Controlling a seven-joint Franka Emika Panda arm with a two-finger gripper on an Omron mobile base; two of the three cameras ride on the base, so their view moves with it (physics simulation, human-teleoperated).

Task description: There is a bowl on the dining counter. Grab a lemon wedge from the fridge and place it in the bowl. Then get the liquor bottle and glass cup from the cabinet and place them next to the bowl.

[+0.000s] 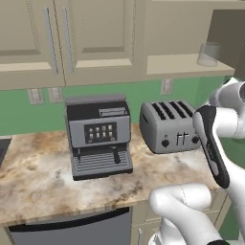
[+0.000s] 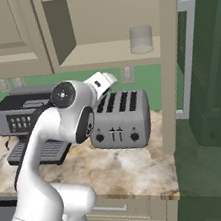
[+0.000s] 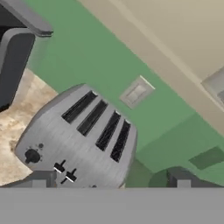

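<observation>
Above the toaster (image 2: 120, 120), on the open cabinet shelf (image 2: 109, 54), the glass cup (image 2: 141, 39) stands upright near the shelf's outer end, alone and well apart from the coffee machine (image 1: 99, 137) on the stone counter (image 1: 38, 177) below. The gripper (image 3: 111, 183) hangs low over the toaster with its jaws spread wide and nothing between them, well short of the shelf. The cup looks light, rigid and smooth-walled, so it is likely slippery and breakable; a hold across its straight sides at about mid-height, fingers level and pressed gently, seems safest. Its clear walls make the edges hard to judge, so the approach should be squared up with care.
</observation>
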